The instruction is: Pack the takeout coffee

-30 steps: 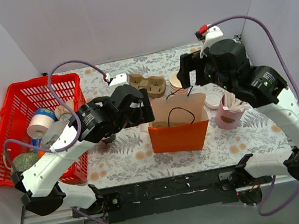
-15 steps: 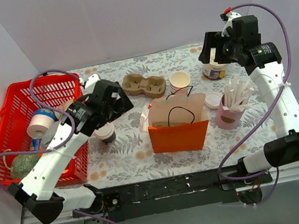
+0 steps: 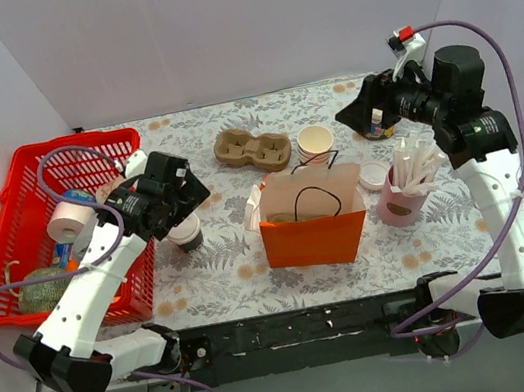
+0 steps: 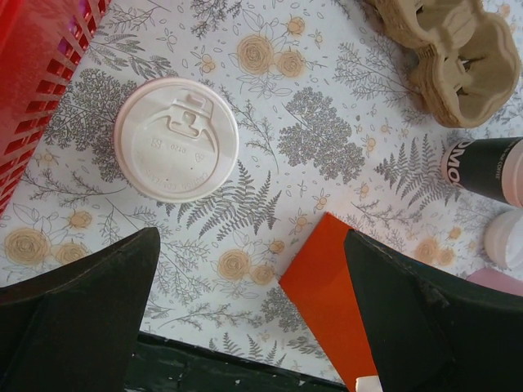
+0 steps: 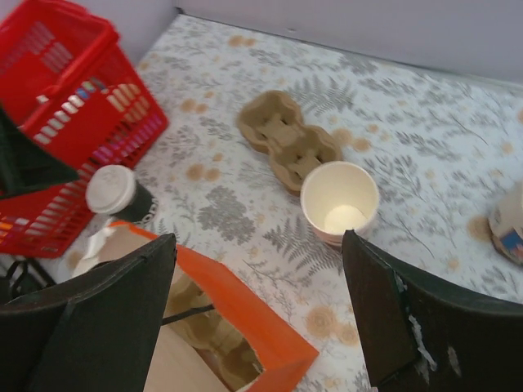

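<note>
Left wrist | takeout coffee [image 4: 176, 139] stands upright, just up-left of my wide-open, empty left gripper [image 4: 252, 245] | right gripper [image 5: 260, 241] also gaping, way farther off

Legible marking, one item only: white capitals, partly cut off, reading "OMO" on a dark cylindrical container [image 4: 484, 166] at the right edge of the left wrist view. The smaller line beneath is illegible. Embossed characters atop the takeout coffee [image 4: 176, 139] are too fine to read.
</note>
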Controlling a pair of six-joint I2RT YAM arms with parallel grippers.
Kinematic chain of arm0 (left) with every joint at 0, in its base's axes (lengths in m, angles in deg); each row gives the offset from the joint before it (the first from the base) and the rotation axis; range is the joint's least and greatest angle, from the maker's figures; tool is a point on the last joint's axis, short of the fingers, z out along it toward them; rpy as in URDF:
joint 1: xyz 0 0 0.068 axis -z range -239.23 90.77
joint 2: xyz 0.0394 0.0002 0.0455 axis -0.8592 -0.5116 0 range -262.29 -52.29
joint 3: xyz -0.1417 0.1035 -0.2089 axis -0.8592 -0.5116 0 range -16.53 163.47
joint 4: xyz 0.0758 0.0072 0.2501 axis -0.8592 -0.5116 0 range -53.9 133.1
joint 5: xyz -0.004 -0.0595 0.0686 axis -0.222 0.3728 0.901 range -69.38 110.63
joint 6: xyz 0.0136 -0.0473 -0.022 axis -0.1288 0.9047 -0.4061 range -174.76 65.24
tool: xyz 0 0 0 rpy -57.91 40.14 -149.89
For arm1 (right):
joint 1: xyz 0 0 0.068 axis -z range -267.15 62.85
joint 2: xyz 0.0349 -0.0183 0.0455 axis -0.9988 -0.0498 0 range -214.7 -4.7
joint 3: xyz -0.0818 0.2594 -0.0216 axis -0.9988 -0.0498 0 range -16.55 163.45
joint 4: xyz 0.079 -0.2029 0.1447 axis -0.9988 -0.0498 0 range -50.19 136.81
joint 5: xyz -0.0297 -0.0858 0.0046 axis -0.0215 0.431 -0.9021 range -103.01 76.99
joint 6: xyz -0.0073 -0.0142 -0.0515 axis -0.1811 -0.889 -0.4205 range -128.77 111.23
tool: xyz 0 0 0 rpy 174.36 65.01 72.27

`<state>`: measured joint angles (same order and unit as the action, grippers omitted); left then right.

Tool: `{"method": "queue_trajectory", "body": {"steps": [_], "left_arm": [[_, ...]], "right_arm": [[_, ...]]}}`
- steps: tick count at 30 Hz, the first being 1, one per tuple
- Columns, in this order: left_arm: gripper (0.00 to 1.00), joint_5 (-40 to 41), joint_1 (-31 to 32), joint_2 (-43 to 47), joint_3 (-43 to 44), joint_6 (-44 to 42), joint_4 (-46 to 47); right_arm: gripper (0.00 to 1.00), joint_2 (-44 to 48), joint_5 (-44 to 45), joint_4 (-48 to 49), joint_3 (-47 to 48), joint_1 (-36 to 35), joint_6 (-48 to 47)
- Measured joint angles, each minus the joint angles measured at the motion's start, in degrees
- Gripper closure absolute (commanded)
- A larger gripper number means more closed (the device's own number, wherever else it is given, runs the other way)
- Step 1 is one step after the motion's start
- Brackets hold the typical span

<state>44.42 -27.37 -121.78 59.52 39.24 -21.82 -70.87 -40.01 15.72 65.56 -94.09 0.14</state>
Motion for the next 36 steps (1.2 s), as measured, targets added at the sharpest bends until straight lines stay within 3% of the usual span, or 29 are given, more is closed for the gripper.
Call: {"method": "queue_trajectory", "body": {"steps": [4,8,17,25,36], "left_arm": [[0.02,2.0,-0.2,1.4,-0.7,3.2,0.8],[0.02,4.5,-0.5,-3.4,2.1,7.9,-0.3],[0.02,7.6,-0.9,-18.8,8.1,17.4,-7.5],[0.15,10.8,-1.8,-24.7,10.7,19.4,-10.6],[0.30,12.3,-2.5,-29.9,12.0,19.8,-11.6]], "right_arm": [[0.13,-0.1,-10.0,4.2,1.6,-1.6,-1.2],[0.13,0.2,-13.3,6.0,0.5,-2.1,-1.3],[0.12,10.2,-4.6,5.2,-9.9,-2.2,-1.8],[0.12,15.1,1.9,5.1,-15.5,-2.2,-1.5],[0.13,17.7,0.7,9.6,-19.8,-2.2,-0.5]]}}
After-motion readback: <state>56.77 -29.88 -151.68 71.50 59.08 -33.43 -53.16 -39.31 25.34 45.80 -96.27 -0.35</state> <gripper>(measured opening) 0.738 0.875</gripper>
